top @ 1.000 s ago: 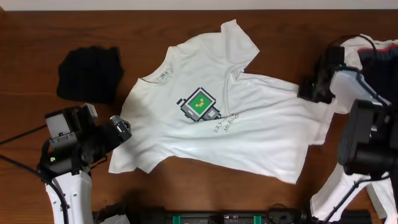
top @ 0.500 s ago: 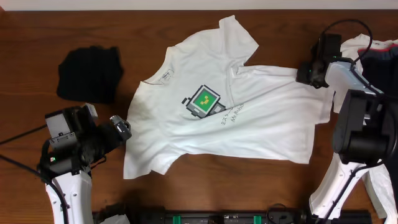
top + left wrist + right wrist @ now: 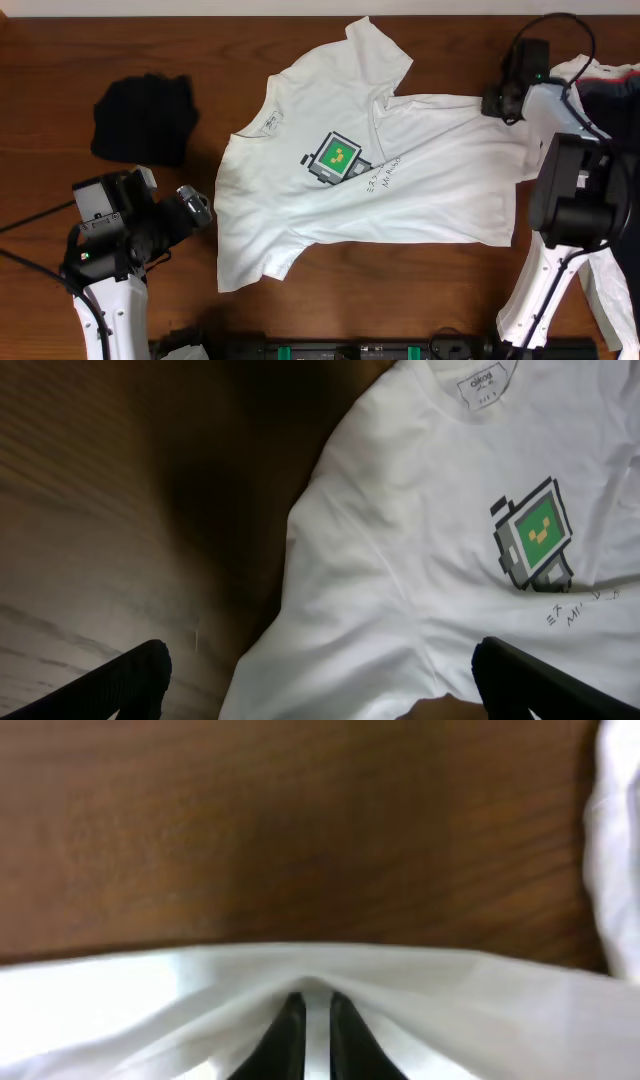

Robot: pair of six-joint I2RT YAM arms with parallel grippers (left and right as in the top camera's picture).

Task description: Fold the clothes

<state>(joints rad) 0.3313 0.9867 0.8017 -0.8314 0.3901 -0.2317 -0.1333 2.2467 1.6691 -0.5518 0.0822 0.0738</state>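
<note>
Right end effector (image 3: 316,1025) is letting go of the T-shirt (image 3: 420,200) hem, seemingly after spreading it flat.
Left end effector (image 3: 318,678) is hanging wide open; folding likely comes next.

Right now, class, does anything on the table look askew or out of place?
Yes. The T-shirt lies crooked, collar toward the left, its edge bunched where the right claw is letting it go. A black garment sits crumpled apart, far left.

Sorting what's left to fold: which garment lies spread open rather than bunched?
The white T-shirt with the green pixel-robot print, mid-table: spread flat, sleeves showing. The black garment at left is a bundle; the pile at the right edge is heaped.
</note>
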